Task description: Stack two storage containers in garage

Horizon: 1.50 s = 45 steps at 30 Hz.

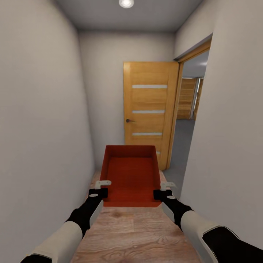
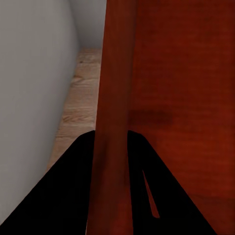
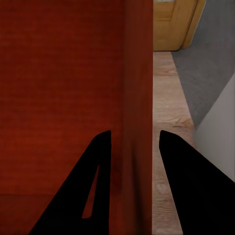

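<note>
Mid-transit w/ one storage container [image 1: 131, 175]: red-orange bin carried between both arms in a narrow hallway w/ light wood plank flooring [image 1: 135, 233], not yet in the garage. Ahead, an open wooden door [image 1: 148, 113] w/ a doorway on the right leading onto a grey floor [image 1: 182, 146]; judging by that, the garage may be just through there, but can't confirm. So nothing placed or stacked yet as far as seen; no 2nd bin shown here. Left gripper [image 1: 103, 183] is clamped on the bin's left wall near its near corner; left wrist view has fingers straddling that wall [image 2: 115, 122]. Right gripper [image 1: 167, 185] is open around the right wall [image 3: 137, 98], one finger inside, one outside. Both forearms reach fwd, roughly level and symmetric, bin held off the floor, open side up, approx centred in front of the trunk.
</note>
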Tool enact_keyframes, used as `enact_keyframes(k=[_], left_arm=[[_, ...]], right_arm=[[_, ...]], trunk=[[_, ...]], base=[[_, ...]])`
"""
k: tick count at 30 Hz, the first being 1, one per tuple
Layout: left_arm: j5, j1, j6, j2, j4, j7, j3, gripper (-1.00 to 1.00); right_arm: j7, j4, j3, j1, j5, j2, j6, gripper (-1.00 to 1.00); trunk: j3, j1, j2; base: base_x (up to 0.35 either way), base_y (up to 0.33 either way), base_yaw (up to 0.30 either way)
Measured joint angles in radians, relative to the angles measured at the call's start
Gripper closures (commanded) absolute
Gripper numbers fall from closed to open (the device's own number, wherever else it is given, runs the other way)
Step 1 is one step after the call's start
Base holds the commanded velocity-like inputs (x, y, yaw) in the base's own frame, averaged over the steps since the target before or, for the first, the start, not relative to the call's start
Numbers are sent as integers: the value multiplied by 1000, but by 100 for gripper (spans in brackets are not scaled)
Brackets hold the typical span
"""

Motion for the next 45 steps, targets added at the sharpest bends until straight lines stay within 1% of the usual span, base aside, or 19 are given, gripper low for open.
enact_keyframes(k=[45], left_arm=[[0, 0, 0, 0, -1, 0, -1, 100]], right_arm=[[0, 0, 0, 0, 0, 0, 0, 100]], trunk=[[0, 0, 0]], base=[[321, 0, 0]])
